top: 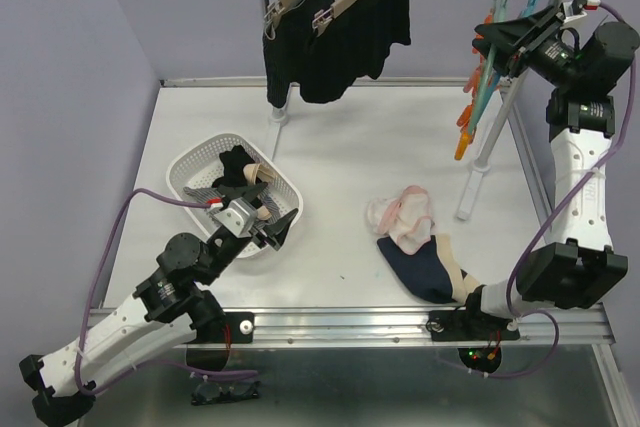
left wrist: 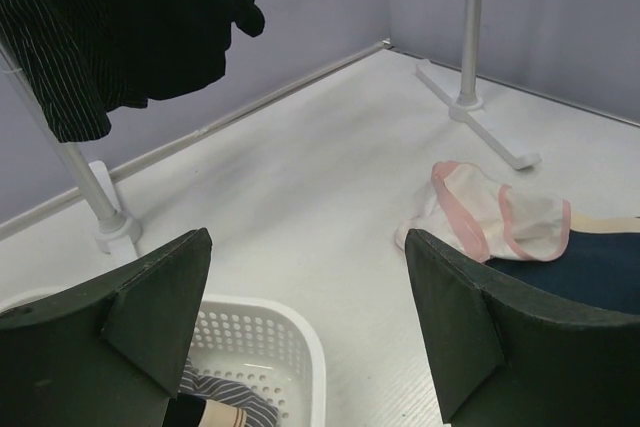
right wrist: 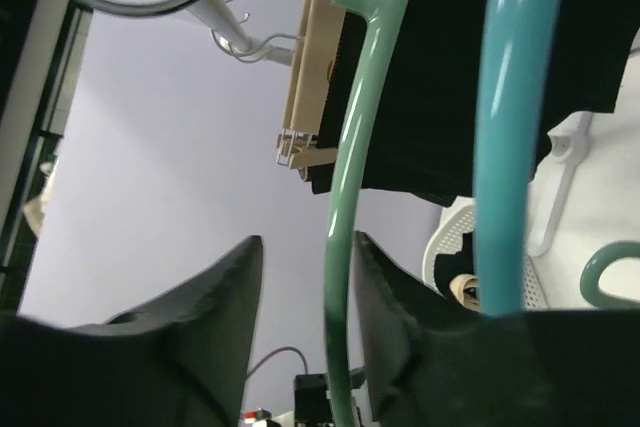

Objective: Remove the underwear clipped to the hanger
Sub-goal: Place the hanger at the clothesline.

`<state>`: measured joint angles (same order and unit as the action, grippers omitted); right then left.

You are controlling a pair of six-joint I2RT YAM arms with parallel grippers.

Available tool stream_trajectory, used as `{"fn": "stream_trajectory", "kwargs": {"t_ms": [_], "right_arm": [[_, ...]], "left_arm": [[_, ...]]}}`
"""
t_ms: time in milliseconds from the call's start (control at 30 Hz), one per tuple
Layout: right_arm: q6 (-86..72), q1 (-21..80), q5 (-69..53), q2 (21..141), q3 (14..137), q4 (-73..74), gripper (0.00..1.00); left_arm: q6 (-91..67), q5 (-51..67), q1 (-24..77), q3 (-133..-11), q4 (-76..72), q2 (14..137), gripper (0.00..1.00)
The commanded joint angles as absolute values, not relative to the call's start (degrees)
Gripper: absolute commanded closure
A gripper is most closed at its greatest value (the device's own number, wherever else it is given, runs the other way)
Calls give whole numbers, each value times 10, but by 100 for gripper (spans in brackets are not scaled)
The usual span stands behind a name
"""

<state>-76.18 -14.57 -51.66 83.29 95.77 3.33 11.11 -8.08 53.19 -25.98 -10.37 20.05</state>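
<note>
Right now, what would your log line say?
left pincer: open over basket | right pincer: open around green hanger | black shorts: clipped | table: pink piece, navy piece

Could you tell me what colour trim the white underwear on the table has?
The white underwear has pink trim, clearest in the left wrist view.

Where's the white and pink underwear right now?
In the top view the white-pink underwear lies on the table right of centre, its near edge against the navy piece, between the basket and the rack's right post.
</note>
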Motion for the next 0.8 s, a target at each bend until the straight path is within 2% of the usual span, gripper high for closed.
{"fn": "stream_trajectory", "kwargs": {"t_ms": [0,33,133,200,233,400,767], "right_arm": [[-751,-148,-528,791,948,-16,45],[-746,-148,-531,788,949,-18,41],[-719,-148,-531,766,950,-18,20],[-708,-149,-525,748,947,-16,9],[-701,-149,-519,742,946,-16,0],[-658,-154,-497,719,934,-2,0],[-536,-156,-413,702,948,133,0]], "left_arm": [[113,-70,533,-256,-126,204,10],[113,-69,533,-257,-126,204,10],[113,-66,532,-257,-126,203,10],[113,-63,532,-257,-126,202,10],[113,-62,532,-257,-127,202,10],[110,-58,532,-257,-127,199,10],[109,-51,532,-258,-130,204,10]]}}
